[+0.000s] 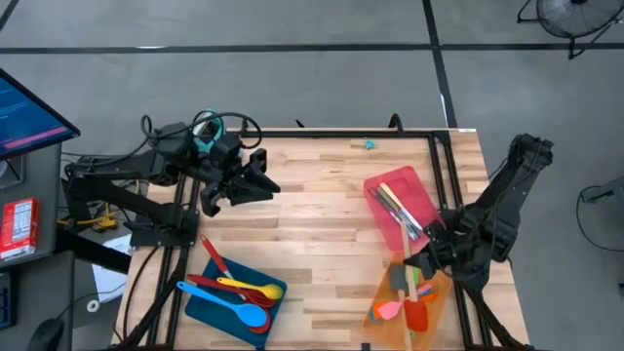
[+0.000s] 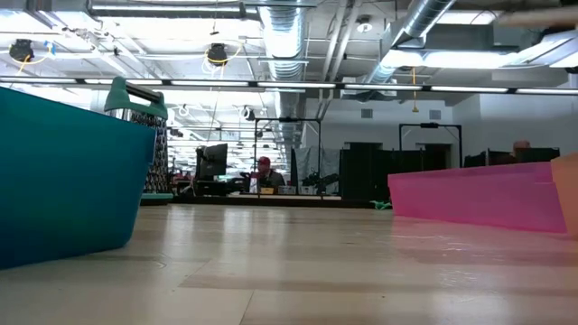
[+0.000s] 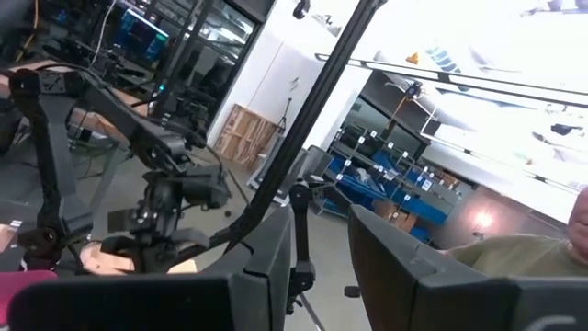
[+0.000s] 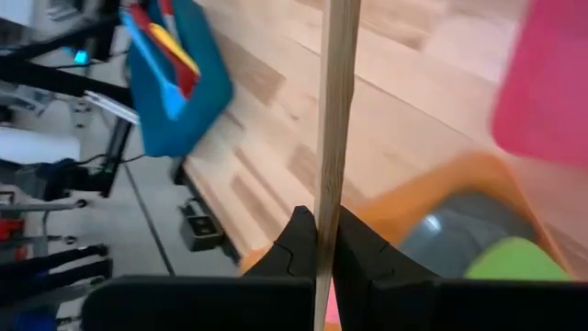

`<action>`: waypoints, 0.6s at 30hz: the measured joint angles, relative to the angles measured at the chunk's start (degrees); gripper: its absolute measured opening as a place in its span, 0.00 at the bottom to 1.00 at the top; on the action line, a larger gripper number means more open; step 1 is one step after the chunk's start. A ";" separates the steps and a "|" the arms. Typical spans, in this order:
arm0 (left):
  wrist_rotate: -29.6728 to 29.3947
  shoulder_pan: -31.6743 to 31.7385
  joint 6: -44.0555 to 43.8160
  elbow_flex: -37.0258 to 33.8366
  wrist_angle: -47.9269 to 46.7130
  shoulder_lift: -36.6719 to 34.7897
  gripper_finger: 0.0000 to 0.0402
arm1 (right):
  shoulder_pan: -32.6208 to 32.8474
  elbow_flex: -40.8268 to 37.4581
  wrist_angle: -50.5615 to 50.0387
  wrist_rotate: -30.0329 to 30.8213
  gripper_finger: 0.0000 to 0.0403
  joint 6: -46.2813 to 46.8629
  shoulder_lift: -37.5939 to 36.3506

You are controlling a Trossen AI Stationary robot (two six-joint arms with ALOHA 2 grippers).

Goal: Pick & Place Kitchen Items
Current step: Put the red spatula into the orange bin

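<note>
My right gripper point(image 1: 417, 261) hovers over the orange tray point(image 1: 441, 292) at the table's near right and is shut on a wooden-handled utensil point(image 4: 331, 138). Pink, green, grey and red utensils point(image 1: 405, 310) lie in that tray. The pink tray point(image 1: 417, 190) beside it holds several slim utensils point(image 1: 398, 210). The blue tray point(image 1: 210, 302) at the near left holds red, yellow and blue spoons point(image 1: 239, 292). My left gripper point(image 1: 261, 182) is open and raised above the table's far left, touching nothing. My right gripper pinches the utensil's wooden handle point(image 4: 325, 221) between its two fingers point(image 4: 296, 244). The straight handle runs out past the fingertips over the table. In the high view the handle's lower stretch point(image 1: 413, 285) lies above the orange tray; the gripper hides the place of contact there.
The low view shows the blue tray's wall point(image 2: 63, 171) close on the left, the pink tray point(image 2: 479, 194) on the right and bare wood between them. A teal-handled grater point(image 2: 135, 99) stands behind the blue tray. A small teal object point(image 1: 369, 144) lies at the far edge.
</note>
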 joint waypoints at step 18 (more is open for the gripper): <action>-1.89 0.00 0.06 0.00 0.11 0.02 0.23 | 4.49 -6.70 -3.97 -5.27 0.01 13.02 0.32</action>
